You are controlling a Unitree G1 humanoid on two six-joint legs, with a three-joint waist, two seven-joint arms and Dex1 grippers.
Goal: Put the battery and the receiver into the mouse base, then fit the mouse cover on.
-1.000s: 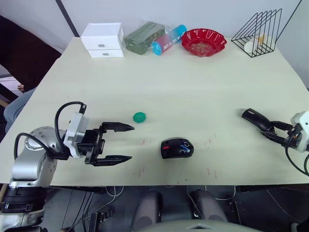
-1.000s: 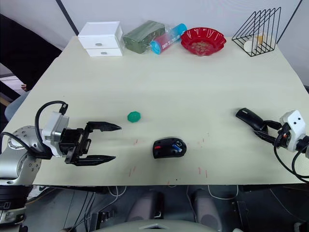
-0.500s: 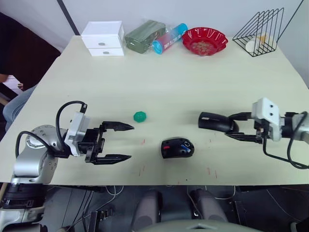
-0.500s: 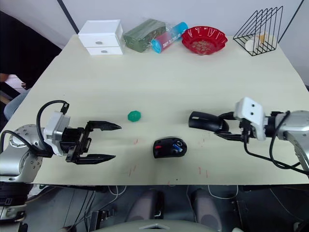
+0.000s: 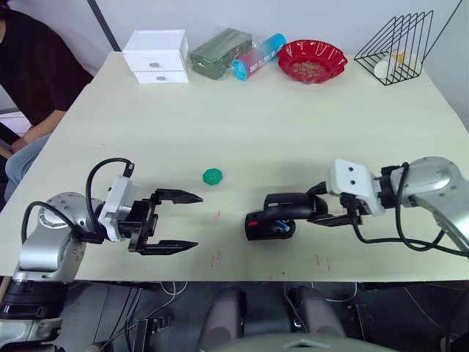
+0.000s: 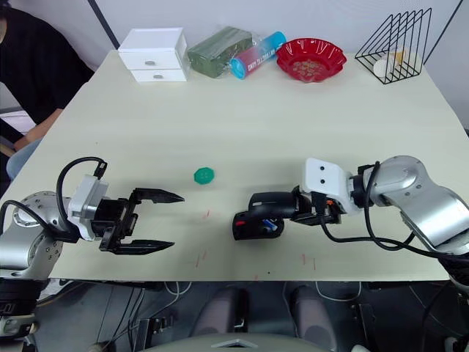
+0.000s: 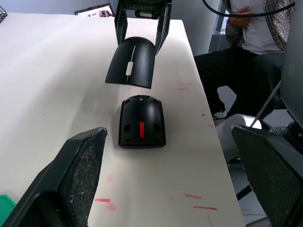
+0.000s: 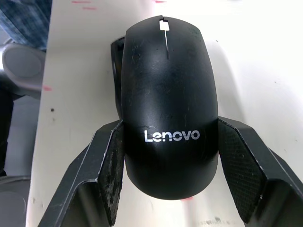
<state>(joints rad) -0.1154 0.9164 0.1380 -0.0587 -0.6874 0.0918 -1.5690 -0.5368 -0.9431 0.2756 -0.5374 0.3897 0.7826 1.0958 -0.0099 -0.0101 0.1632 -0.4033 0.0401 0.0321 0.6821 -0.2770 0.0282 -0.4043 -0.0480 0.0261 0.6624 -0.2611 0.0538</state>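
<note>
Mouse cover, a thin shiny black shell, was gripped in the right gripper's fingers, just above the black-and-red mouse base, on its 3 o'clock side. Coming down crooked, it might not snap on. Left gripper's fingers were open and empty.

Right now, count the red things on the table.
2: a red bowl at the far edge, and the red inner parts of the mouse base near the front edge; the mouse cover may hide more.

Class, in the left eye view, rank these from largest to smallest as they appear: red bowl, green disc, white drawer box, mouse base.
1. Red bowl and white drawer box: look alike, unranked.
2. Mouse base, partly covered.
3. Green disc.
</note>
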